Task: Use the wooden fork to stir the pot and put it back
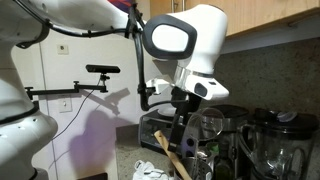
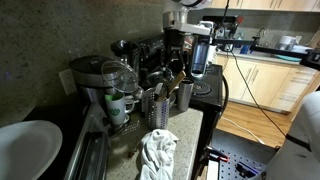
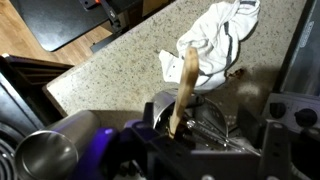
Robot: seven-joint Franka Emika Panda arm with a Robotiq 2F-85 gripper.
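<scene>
The wooden fork (image 3: 186,88) is a light tan stick that rises tilted out of a metal utensil cup (image 3: 160,108) holding metal utensils. My gripper (image 3: 172,132) sits right over this cup and is open, not holding the fork. The fork's far end points over a white cloth. In an exterior view the fork (image 1: 170,155) slants below my gripper (image 1: 181,140). In an exterior view my gripper (image 2: 176,75) hangs over the metal cups (image 2: 160,108). A shiny steel pot (image 3: 45,157) stands beside the cup.
A crumpled white cloth (image 3: 215,38) lies on the speckled counter (image 3: 110,70), and it shows in both exterior views (image 1: 150,170) (image 2: 157,152). Blender jars (image 1: 275,140) (image 2: 108,85) stand close by. A black stove (image 2: 212,92) and a white plate (image 2: 25,150) flank the area.
</scene>
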